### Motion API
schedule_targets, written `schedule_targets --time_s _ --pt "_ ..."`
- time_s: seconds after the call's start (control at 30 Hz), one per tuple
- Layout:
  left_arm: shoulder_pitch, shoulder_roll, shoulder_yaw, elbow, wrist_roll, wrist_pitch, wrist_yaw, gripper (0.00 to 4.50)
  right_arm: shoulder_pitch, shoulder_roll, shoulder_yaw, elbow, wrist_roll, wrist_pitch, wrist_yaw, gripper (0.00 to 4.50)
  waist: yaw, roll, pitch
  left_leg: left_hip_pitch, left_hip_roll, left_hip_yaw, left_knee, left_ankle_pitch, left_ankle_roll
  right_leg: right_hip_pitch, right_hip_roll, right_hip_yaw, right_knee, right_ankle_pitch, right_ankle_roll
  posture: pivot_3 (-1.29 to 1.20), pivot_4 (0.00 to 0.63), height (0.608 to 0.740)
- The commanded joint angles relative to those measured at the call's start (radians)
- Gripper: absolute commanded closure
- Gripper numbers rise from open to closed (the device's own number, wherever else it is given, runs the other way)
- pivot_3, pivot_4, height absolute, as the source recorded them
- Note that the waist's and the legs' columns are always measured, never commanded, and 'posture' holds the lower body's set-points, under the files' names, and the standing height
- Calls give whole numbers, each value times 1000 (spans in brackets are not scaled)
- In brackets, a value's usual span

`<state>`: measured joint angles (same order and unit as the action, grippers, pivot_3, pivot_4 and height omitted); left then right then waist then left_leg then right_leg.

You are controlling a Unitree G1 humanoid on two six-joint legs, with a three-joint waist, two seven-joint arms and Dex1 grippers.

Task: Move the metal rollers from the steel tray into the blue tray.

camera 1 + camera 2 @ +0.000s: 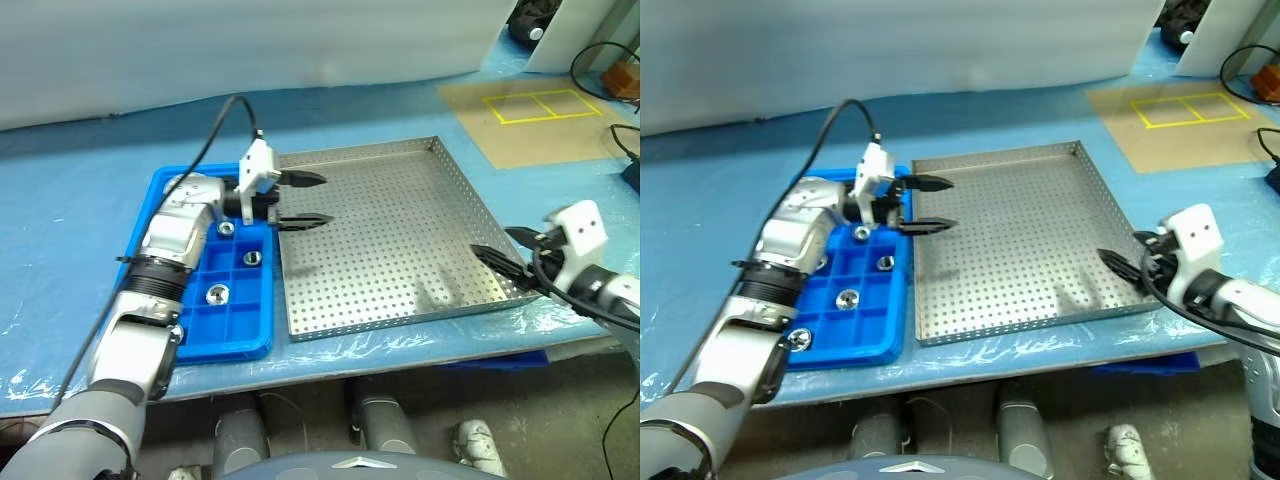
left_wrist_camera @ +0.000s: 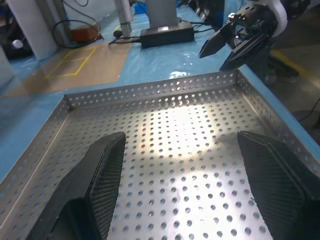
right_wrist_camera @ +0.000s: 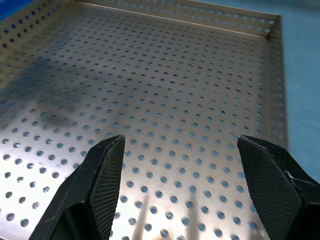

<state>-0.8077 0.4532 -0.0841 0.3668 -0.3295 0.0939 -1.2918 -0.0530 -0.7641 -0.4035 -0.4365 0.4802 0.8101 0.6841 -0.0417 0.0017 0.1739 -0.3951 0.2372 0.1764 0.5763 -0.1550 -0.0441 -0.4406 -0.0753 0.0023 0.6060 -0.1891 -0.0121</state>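
The left gripper (image 1: 305, 200) stands with its 2 black fingers spread apart and nothing between them, pointing level across the left rim of the steel tray (image 1: 455, 180), the fingertips over the tray's perforated floor near that edge. In the left wrist view both of its fingers (image 2: 95, 180) frame bare perforated metal, and the opposite gripper appears beyond the far rim. The right gripper (image 1: 1120, 262) is likewise spread wide and carries nothing, angled slightly downward with its tips over the right rim of the steel tray near the front corner; in the right wrist view its fingers (image 3: 100, 180) frame the tray floor, which lies bare. The 2 grippers are well apart, on opposite sides of the steel tray. The blue tray (image 1: 855, 345) lies just beside the steel tray on its left, long side against long side, touching or nearly so; I cannot tell which. The metal rollers (image 1: 847, 298) sit in the blue tray's square compartments: 5 can be counted in the right eye view, 1 near the left gripper's wrist, 1 in the next compartment forward, 1 toward the middle, 1 partly hidden at the left arm's edge and 1 at the tray's front left corner by the left arm. Both trays rest on a blue-covered table (image 1: 80, 300). A tan mat with yellow taped rectangles (image 1: 545, 105) lies beyond the steel tray's far right corner
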Motion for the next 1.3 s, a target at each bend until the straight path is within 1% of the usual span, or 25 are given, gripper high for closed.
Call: schedule_targets --time_s 0.03,0.17,0.33,0.47,0.6,0.7,0.77,0.83,0.87,0.9,0.97,1.03,1.07,1.1,1.17,1.23,1.3 --pt "-10 81 63 -45 -2 6 22 754 -72 0 58 14 12 -21 6 829 5 0 0 0 0 0 0 0 0 0 0 0 0 2 -3 -345 150 740" --pt "-3 168 107 -108 -14 58 59 754 -151 32 146 99 -9 -73 14 829 26 0 0 0 0 0 -2 1 -1 0 0 0 0 3 -5 -260 150 740" --pt "75 284 153 -236 -47 145 52 754 -266 86 272 213 -48 -159 48 829 43 0 0 2 1 0 -6 3 -4 0 -1 0 1 3 -6 -154 150 740" --pt "142 359 206 -338 -75 216 81 754 -376 131 334 300 -60 -203 83 829 57 0 1 4 2 0 -8 4 -8 -1 -1 -1 3 3 -6 -89 150 740" --pt "221 402 253 -434 -108 280 115 754 -430 177 394 338 -71 -228 115 829 82 0 1 5 2 0 -11 6 -10 -1 -1 -1 3 3 -7 -29 150 740" --pt "277 414 279 -509 -133 324 145 754 -453 195 448 350 -102 -277 150 829 95 0 1 5 2 0 -12 6 -10 -1 -1 -2 3 3 -8 -3 150 740" --pt "301 414 288 -540 -145 343 163 754 -481 206 470 384 -149 -349 146 829 109 0 1 5 2 0 -12 6 -10 -1 -1 -2 3 2 -8 9 150 740" --pt "327 410 292 -564 -151 351 178 754 -539 231 476 440 -209 -447 103 829 112 0 1 5 2 0 -12 6 -10 -1 -1 -2 3 2 -8 14 150 740" --pt "339 406 292 -577 -155 354 187 754 -595 269 443 472 -203 -445 41 829 112 0 1 5 2 0 -12 6 -10 -1 -1 -2 3 2 -8 14 150 740" --pt "343 398 290 -584 -158 355 197 754 -688 336 338 524 -102 -337 -68 829 111 0 1 5 2 0 -12 6 -11 -1 -1 -2 4 2 -8 16 150 740" --pt "344 387 285 -588 -162 352 212 754 -834 424 166 626 52 -166 -239 829 107 -1 3 7 2 0 -12 8 -13 -3 -1 -1 7 2 -8 15 150 740" --pt "342 377 277 -586 -160 346 222 754 -936 457 36 728 144 -59 -359 829 113 -1 3 6 1 0 -12 10 -16 -8 -1 1 14 2 -9 9 150 740" --pt "350 367 273 -590 -160 340 228 754 -977 466 -44 777 206 -8 -425 829 118 -2 3 6 2 -1 -13 10 -18 -8 0 0 15 1 -11 7 150 740" --pt "354 358 268 -592 -159 335 233 754 -998 470 -91 803 243 29 -460 829 124 -3 2 6 2 -2 -14 12 -21 -8 1 -1 16 0 -12 -1 150 740" --pt "366 345 259 -594 -157 324 238 754 -1010 472 -153 822 291 82 -516 829 131 -4 1 7 3 -2 -15 13 -22 -7 2 -1 16 -2 -12 -6 150 740" --pt "365 334 242 -591 -154 316 235 754 -996 463 -150 798 293 105 -531 829 132 -4 1 6 2 -2 -15 13 -22 -7 2 -1 15 -3 -12 -19 150 740" --pt "364 323 223 -588 -150 311 233 754 -988 461 -149 771 309 125 -536 829 132 -4 1 0 2 -2 -15 13 -22 -13 2 -1 15 -3 -11 -28 150 740"
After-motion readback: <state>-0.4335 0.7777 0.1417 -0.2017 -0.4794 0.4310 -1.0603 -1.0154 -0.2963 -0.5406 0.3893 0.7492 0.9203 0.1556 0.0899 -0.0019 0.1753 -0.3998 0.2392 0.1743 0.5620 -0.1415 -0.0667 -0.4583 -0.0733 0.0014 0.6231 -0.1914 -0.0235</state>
